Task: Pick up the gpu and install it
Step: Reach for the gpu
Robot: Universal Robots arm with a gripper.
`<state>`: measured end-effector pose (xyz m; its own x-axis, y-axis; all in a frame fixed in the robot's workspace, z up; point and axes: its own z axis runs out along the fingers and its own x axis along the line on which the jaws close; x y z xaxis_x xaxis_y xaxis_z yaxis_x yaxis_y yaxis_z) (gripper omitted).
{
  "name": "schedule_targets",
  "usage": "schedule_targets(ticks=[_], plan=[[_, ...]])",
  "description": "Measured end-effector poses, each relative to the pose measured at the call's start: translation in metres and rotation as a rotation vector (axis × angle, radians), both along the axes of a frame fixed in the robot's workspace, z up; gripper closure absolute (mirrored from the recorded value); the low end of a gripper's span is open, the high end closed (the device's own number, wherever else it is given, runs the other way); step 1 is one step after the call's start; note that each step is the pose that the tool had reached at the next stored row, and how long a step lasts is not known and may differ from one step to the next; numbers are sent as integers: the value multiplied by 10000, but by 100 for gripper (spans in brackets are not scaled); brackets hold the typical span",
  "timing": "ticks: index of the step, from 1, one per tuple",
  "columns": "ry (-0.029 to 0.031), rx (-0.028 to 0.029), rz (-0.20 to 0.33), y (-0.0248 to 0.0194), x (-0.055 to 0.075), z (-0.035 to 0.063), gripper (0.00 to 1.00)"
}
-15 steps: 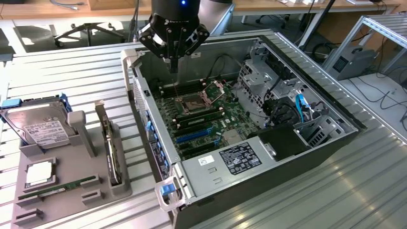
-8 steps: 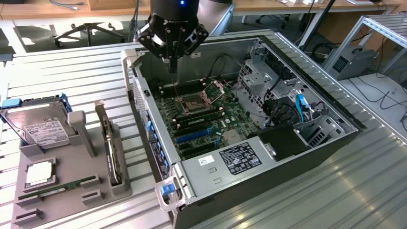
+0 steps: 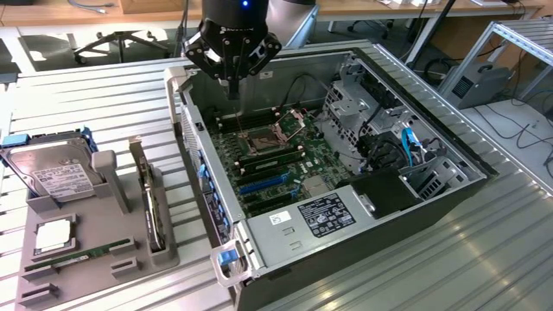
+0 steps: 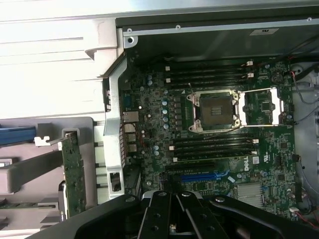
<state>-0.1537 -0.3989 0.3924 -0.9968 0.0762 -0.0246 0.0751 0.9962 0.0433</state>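
The gpu [image 3: 153,206] is a thin dark card standing on edge in a slot of the grey parts holder [image 3: 87,259], its silver bracket toward the far end. In the wrist view the gpu [image 4: 74,172] shows its green edge beside the case wall. My gripper [image 3: 232,89] hangs shut and empty above the far corner of the open computer case [image 3: 197,155], to the exterior view's right of the gpu and well apart from it. The shut gripper [image 4: 172,219] looks down on the motherboard [image 4: 219,144]. Blue expansion slots [image 3: 261,185] lie free on the board.
On the holder also sit a silver hard drive [image 3: 54,173], a CPU [image 3: 54,236] and a green RAM stick [image 3: 78,254]. Inside the case are an open CPU socket [image 3: 261,141], cables [image 3: 406,146] and a power supply [image 3: 324,214]. Slatted metal table [image 3: 432,259] all round.
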Motion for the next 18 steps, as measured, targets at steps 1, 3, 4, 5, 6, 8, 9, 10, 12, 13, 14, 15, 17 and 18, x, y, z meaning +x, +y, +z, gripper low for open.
schedule_targets(ticks=[1, 3, 4, 5, 6, 8, 9, 10, 12, 13, 14, 15, 17, 18], plan=[[0, 0, 0, 0, -3, 0, 89], [-1, 1, 0, 0, -13, 0, 89], [0, 0, 0, 0, -19, 0, 89], [0, 0, 0, 0, -22, 0, 89], [0, 0, 1, 0, -27, 0, 89], [-1, 1, 0, 0, -35, -1, 89], [-1, 1, 0, 0, -40, -1, 89], [0, 0, 0, 0, -43, 0, 89], [-1, 0, 0, 0, -49, -1, 89], [0, 0, 0, 0, -52, -1, 89], [-1, 0, 0, 0, -56, -1, 89], [0, 0, 0, 0, -61, -1, 89], [0, -1, 0, 0, -68, -1, 89], [0, -1, 0, 0, -72, -1, 89]])
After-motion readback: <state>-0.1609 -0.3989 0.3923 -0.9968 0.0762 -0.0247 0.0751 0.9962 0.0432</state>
